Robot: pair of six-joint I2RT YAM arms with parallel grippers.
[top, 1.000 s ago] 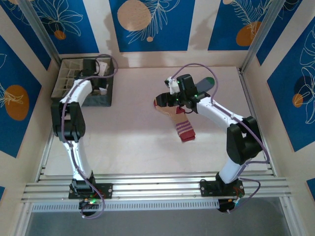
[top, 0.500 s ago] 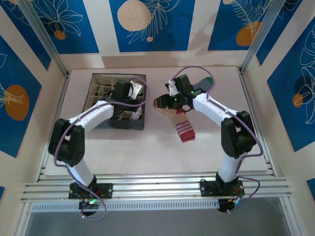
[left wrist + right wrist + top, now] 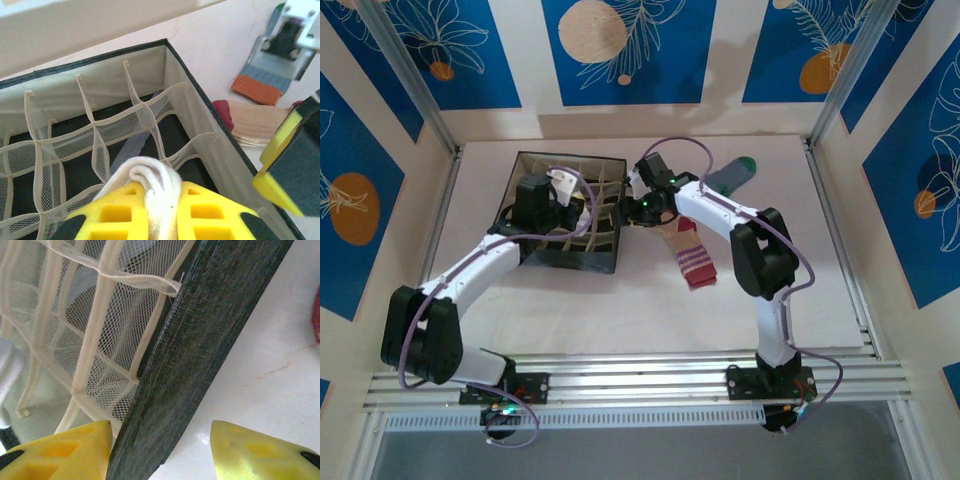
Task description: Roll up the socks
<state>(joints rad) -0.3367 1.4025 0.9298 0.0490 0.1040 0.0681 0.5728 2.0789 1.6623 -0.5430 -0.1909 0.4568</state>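
Left tool (image 3: 155, 207) is clamped on the white sock (image 3: 150, 175) over the box (image 3: 200, 107); right tool (image 3: 160, 450) straddles its wall, jaws apart. Peach sock (image 3: 692, 262) lies on the tabletop (image 3: 570, 300) beside the box, grey sock (image 3: 728, 176) behind. Soft, light, floppy: I'd pinch at the toe.

so the right claw (image 3: 160, 452) is spread wide, one yellow finger each side of the organizer's dark wall (image 3: 200, 340), mesh dividers (image 3: 100, 340) inside, white desk (image 3: 270, 355) outside
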